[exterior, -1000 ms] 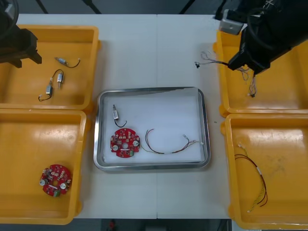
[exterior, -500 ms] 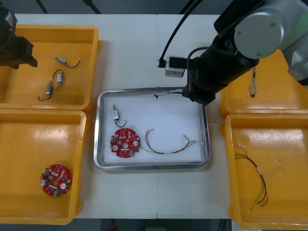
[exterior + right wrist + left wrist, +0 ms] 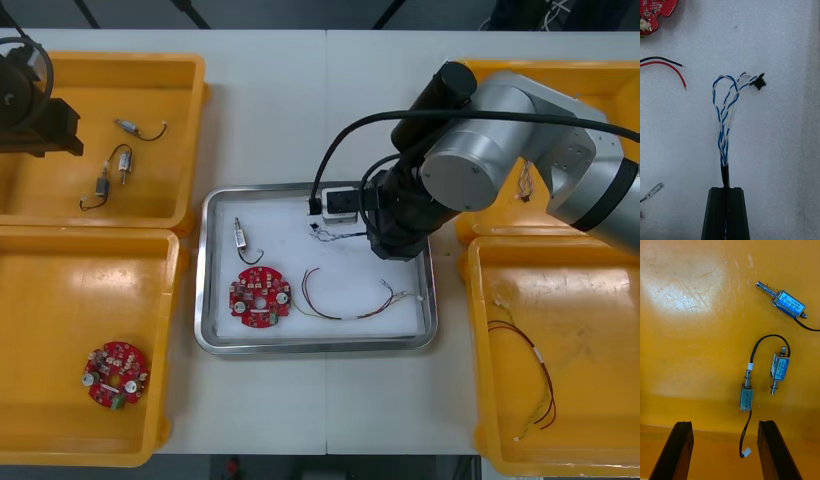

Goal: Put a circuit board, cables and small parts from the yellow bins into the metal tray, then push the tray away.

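Note:
My right gripper (image 3: pixel 726 190) is shut on the black sleeve of a twisted blue and white cable (image 3: pixel 725 112). The cable's loops and black plug lie against the white inside of the metal tray (image 3: pixel 205 300). From the front, that cable (image 3: pixel 330 233) shows just left of the right arm, in the tray's far half. The tray also holds a red circuit board (image 3: pixel 259 296), a small metal part (image 3: pixel 241 235) and a red and black cable (image 3: pixel 345 305). My left gripper (image 3: pixel 725 427) is open above small metal parts (image 3: pixel 747 392) in the far left yellow bin (image 3: pixel 60 190).
The near left bin (image 3: pixel 40 300) holds another circuit board (image 3: pixel 116 374). A red and yellow cable (image 3: pixel 525 370) lies in the near right bin (image 3: pixel 590 300). More cable (image 3: pixel 524 180) remains in the far right bin (image 3: pixel 560 205). The right arm covers the tray's far right corner.
The right arm has carried the blue and white cable from the far right bin leftward and down into the tray. The left arm has moved lower.

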